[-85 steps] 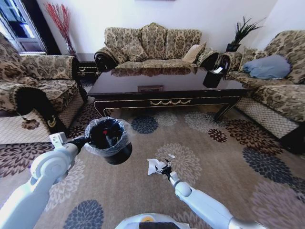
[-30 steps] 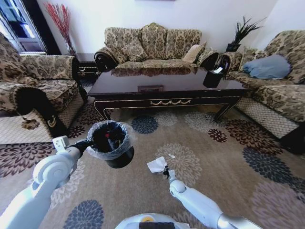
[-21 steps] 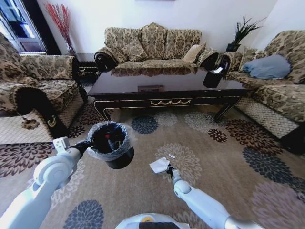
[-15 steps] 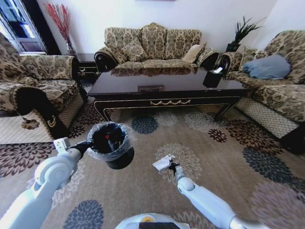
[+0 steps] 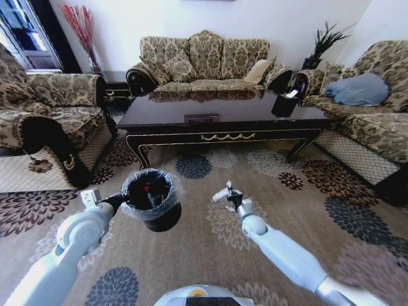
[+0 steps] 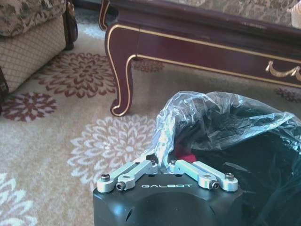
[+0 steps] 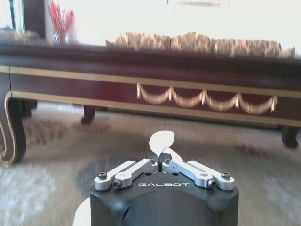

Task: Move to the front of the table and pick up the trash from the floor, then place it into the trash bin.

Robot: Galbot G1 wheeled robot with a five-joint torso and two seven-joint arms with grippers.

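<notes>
white paper [image 5: 220, 194] in right pincer [image 5: 228, 193]

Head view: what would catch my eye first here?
Probably the black trash bin with its crinkly liner, held off the floral carpet by the left gripper. Beside it, the right gripper pinches a crumpled white paper, both before the glossy dark coffee table.

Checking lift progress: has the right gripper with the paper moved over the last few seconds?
Yes. The right gripper, shut on the crumpled white paper, has risen and moved forward toward the table, away from the robot; table and sofas stayed put.
</notes>
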